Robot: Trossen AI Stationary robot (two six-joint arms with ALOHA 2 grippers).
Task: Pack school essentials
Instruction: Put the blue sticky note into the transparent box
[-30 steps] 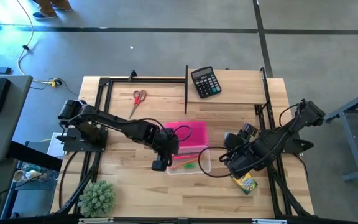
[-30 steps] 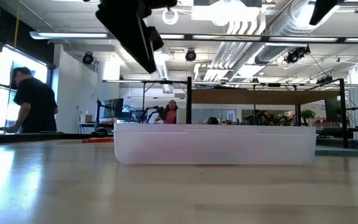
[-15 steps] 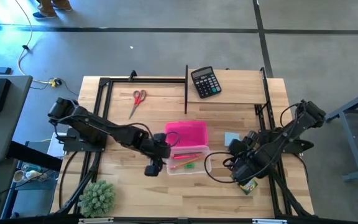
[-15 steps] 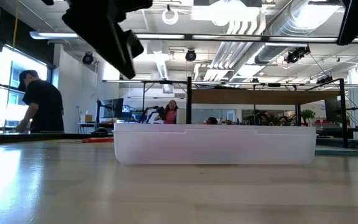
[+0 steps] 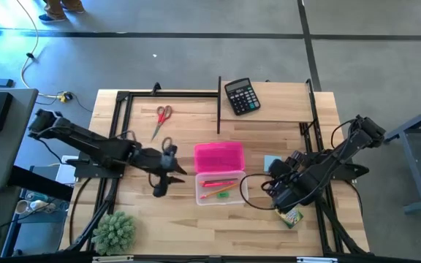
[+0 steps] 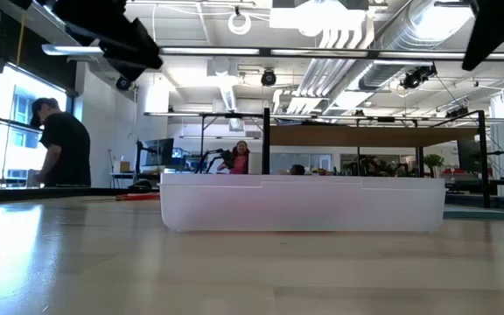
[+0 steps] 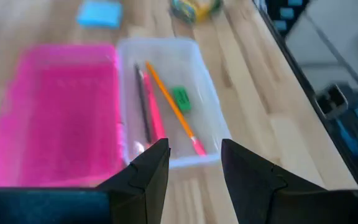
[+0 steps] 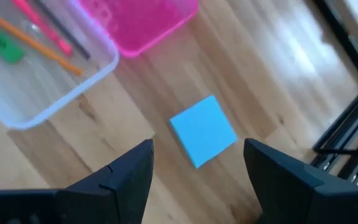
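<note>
A clear box (image 5: pixel 221 188) holds an orange pencil (image 7: pixel 169 102), a dark pencil (image 7: pixel 143 102), a pink pen (image 7: pixel 154 115) and a small green piece (image 7: pixel 181 98). Its pink lid (image 5: pixel 219 156) lies flat against its far side. My left gripper (image 5: pixel 161 179) is open and empty, left of the box. My right gripper (image 8: pixel 197 165) is open above the light-blue square (image 8: pixel 204 130), which lies flat on the table right of the lid. The crayon box (image 5: pixel 290 217) lies near my right gripper. Red-handled scissors (image 5: pixel 161 117) lie toward the far left.
A black calculator (image 5: pixel 241 96) sits at the far edge and a fuzzy green plant ball (image 5: pixel 114 231) at the near left corner. Black frame rails (image 5: pixel 218 102) stand on the far part of the table. People are in the room behind (image 6: pixel 59 149).
My left gripper has drawn back from above the clear box toward the table's left, leaving the box and lid uncovered. The box and its contents have stayed in place.
</note>
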